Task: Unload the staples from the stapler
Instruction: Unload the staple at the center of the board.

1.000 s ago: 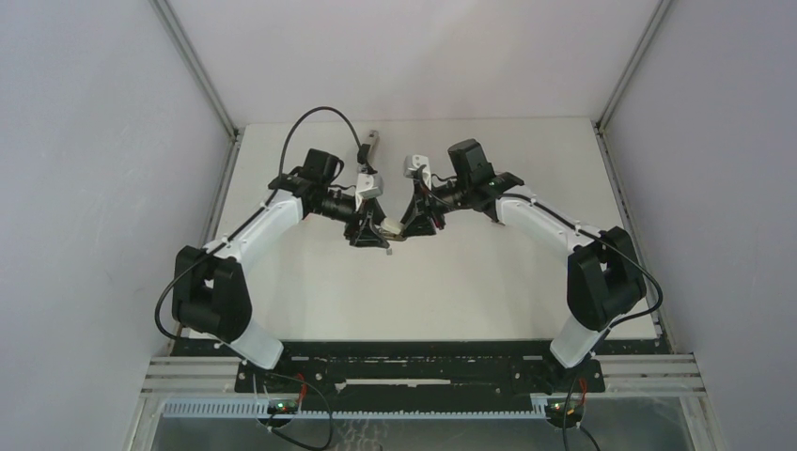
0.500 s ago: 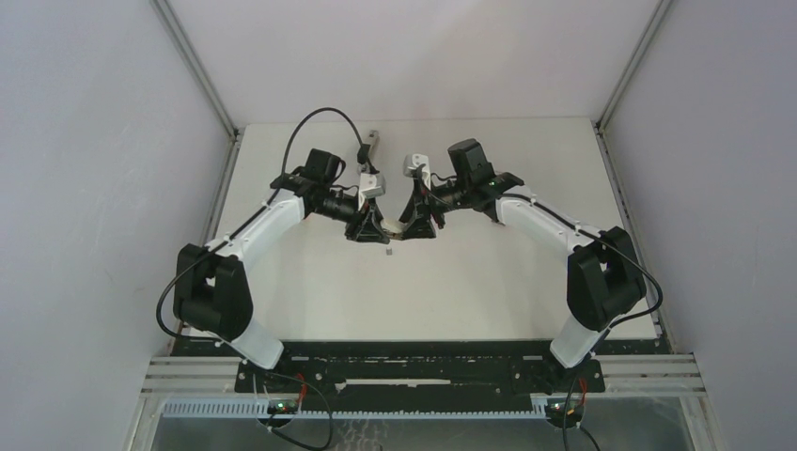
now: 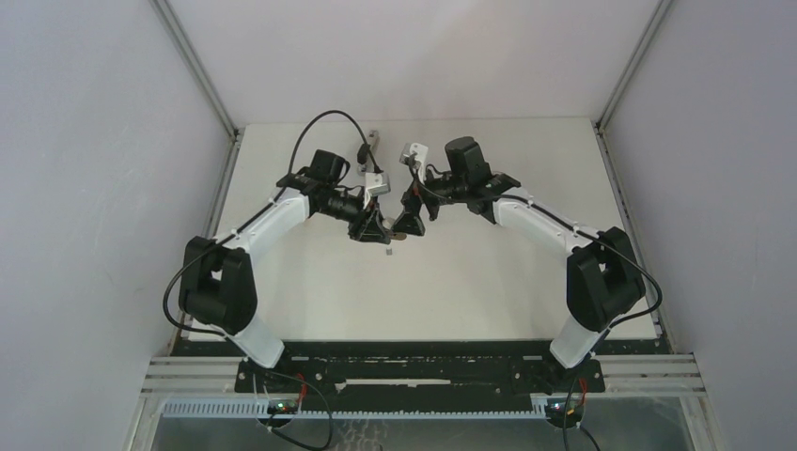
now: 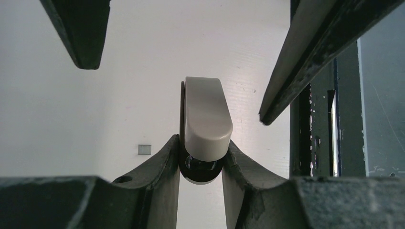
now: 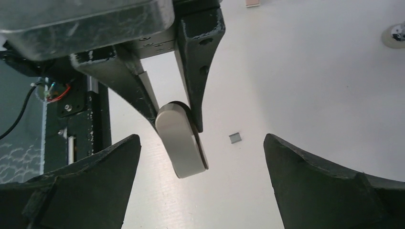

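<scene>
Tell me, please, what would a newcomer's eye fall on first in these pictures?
The two arms meeting nose to nose over the middle of the table draw the eye first. There the left gripper pinches the rounded end of the stapler between its fingers, while the right gripper faces it with fingers spread wide. Just beside them, a small grey strip of staples lies loose on the table.

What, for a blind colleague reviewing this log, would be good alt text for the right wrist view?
The left gripper clamps the stapler by its pale rounded end, over the white table. The right gripper is open and empty, its fingers spread wide at either side; a small grey strip of staples lies on the table nearby.
</scene>
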